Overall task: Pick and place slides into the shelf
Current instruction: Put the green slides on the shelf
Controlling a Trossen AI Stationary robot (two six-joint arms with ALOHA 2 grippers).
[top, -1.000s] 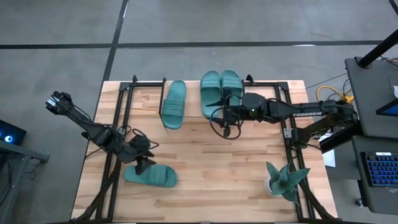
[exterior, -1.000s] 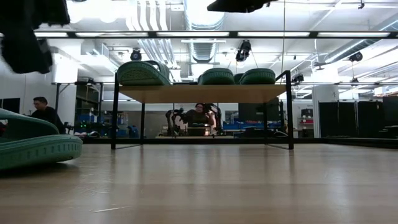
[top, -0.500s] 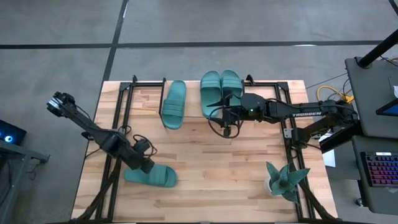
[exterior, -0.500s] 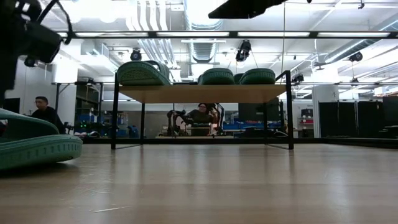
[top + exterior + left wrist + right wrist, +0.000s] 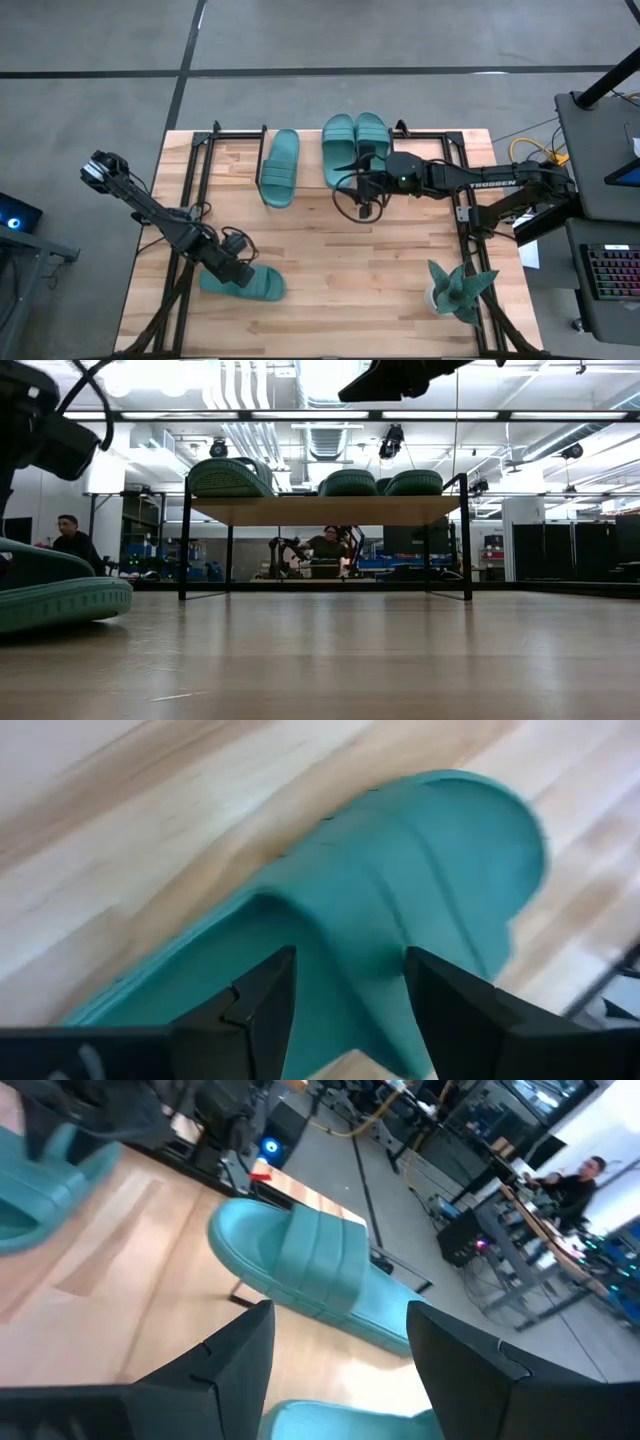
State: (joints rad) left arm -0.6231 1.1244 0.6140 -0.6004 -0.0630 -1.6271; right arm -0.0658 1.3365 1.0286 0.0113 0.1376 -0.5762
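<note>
Descent is what we note first: our left gripper (image 5: 240, 276) has dropped onto the last teal-green rubber slide (image 5: 252, 284) near the wooden tabletop's (image 5: 340, 290) front-left corner, fingers spread astride its ribbed strap (image 5: 385, 935), so pickup looks imminent. Three matching slides (image 5: 352, 148) already sit atop the light-wood shelf (image 5: 325, 510); our right gripper (image 5: 362, 188) hovers spread beside them.

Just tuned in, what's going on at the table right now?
Three slides already sit on the shelf: one slide on its left part and a pair side by side further right. The left gripper is down at the fourth slide near the table's front left, fingers open astride its strap, not yet closed. The right gripper hangs open by the shelved pair, holding nothing.
</note>
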